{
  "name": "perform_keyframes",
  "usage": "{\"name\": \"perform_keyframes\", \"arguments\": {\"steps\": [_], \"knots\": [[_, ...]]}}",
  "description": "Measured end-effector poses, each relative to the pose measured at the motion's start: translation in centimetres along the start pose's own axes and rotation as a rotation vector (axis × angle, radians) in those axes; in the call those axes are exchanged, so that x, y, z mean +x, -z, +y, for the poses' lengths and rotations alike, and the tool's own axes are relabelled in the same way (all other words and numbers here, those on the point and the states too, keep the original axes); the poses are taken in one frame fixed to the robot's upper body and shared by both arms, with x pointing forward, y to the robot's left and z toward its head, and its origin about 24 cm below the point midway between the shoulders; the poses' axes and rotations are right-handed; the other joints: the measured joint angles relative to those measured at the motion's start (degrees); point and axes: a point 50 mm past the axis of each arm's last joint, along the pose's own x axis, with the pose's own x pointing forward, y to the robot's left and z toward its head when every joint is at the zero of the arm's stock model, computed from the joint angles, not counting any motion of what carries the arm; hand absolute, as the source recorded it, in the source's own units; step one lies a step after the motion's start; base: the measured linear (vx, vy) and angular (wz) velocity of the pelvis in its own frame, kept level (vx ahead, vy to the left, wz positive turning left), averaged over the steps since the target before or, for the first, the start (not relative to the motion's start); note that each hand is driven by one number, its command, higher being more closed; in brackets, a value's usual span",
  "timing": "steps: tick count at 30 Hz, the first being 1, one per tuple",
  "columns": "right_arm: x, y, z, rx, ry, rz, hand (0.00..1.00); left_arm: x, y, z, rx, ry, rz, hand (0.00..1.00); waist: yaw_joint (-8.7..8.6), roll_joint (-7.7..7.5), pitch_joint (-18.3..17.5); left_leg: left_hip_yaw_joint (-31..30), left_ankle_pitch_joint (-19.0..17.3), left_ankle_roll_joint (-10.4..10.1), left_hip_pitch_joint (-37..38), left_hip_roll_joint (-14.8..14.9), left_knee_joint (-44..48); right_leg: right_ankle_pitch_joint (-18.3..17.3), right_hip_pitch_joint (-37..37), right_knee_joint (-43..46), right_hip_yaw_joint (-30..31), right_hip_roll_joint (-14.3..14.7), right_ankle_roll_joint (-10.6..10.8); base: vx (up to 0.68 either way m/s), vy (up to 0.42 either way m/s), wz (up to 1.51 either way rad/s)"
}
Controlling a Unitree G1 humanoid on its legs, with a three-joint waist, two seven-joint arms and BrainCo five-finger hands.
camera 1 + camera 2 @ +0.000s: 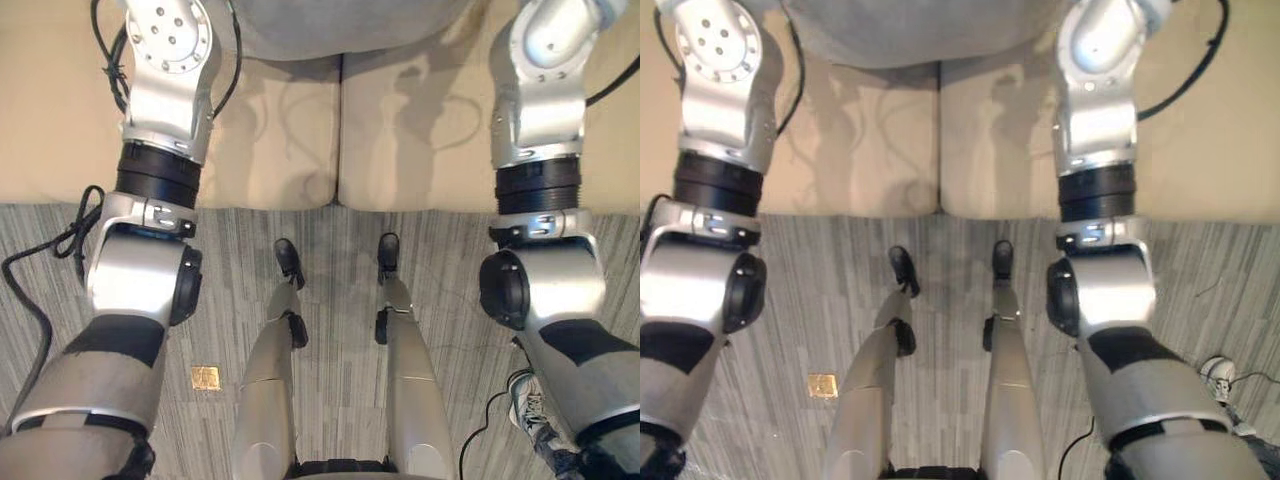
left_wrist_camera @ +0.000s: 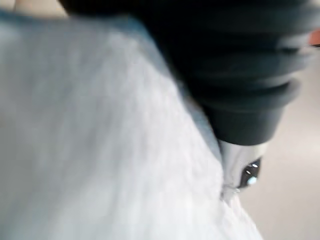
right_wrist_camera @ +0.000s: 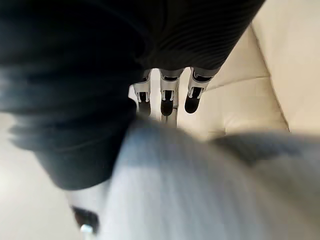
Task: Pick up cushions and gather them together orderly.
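A cream sofa (image 1: 60, 120) is seen across the upper part of both eye views, its two seat pads divided by a seam, and a grey striped carpet (image 1: 450, 250) is spread in front of it. A small brass plate (image 1: 205, 377) is set into the carpet, and a white shoe (image 1: 1220, 375) is seen at the right edge of the floor.

A grey cushion (image 1: 340, 25) is held up above the sofa seat at the top of the eye views, between the two raised arms. In the right wrist view the right hand (image 3: 170, 95) is shown with its fingers held out straight beyond the cushion's edge. The grey cloth is close in front of them, with the cream sofa behind. In the left wrist view the same grey cloth is pressed close against the left hand (image 2: 240, 165). Its fingers are hidden by the cushion, so whether they are curled or straight cannot be told.
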Motion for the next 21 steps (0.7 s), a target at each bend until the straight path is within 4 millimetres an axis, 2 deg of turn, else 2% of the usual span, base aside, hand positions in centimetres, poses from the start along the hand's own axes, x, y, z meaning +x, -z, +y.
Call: {"name": "perform_keyframes", "arguments": {"steps": [5,13,16,18,20,21], "knots": [[1.8,-0.4,-2.2,0.094,0.023,0.035,0.0,0.4,0.9,1.1,-0.042,-0.032,0.086,0.0,0.18,-0.06,0.0,0.1,0.0,0.0,3.2,0.4,0.0,0.0,3.6,-0.1,-0.7,0.0,0.0,0.0,-0.003,0.01],[1.9,0.4,-2.3,0.241,-0.002,0.136,0.0,0.7,1.3,1.5,-0.143,-0.034,0.151,0.0,0.47,-0.06,0.0,0.5,0.4,-0.5,7.1,0.8,-1.6,0.5,7.4,-1.4,-1.2,0.3,-0.4,-0.02,-0.032,-0.02],[1.3,1.0,-2.0,0.286,0.029,0.186,0.0,0.8,1.4,2.0,-0.195,-0.081,0.169,0.0,0.87,-0.09,-0.1,0.4,1.9,-0.7,8.8,0.8,-3.5,1.2,9.0,-2.9,-1.5,0.7,-0.6,-0.01,-0.051,0.0],[1.0,1.2,-2.2,0.277,0.032,0.192,0.0,0.8,0.7,2.3,-0.225,-0.095,0.137,0.0,1.11,-0.09,-0.1,0.2,2.1,-1.0,9.5,0.9,-4.0,1.2,9.5,-3.0,-1.5,0.8,-0.6,0.0,-0.052,0.0],[-0.5,2.5,-3.2,0.243,0.026,0.215,0.0,-0.4,1.4,2.7,-0.223,-0.098,0.142,0.0,1.29,-0.15,-0.3,0.2,2.6,-1.2,12.0,0.7,-5.9,0.7,11.2,-3.2,-1.6,1.0,-0.6,0.02,-0.063,0.0],[-1.6,3.2,-4.2,0.218,0.018,0.226,0.0,-1.6,2.2,3.1,-0.219,-0.098,0.156,0.0,1.26,-0.16,-0.8,0.2,2.5,-1.3,12.9,0.7,-6.2,0.0,11.9,-2.9,-1.6,1.0,-0.4,0.03,-0.068,0.02]]}}
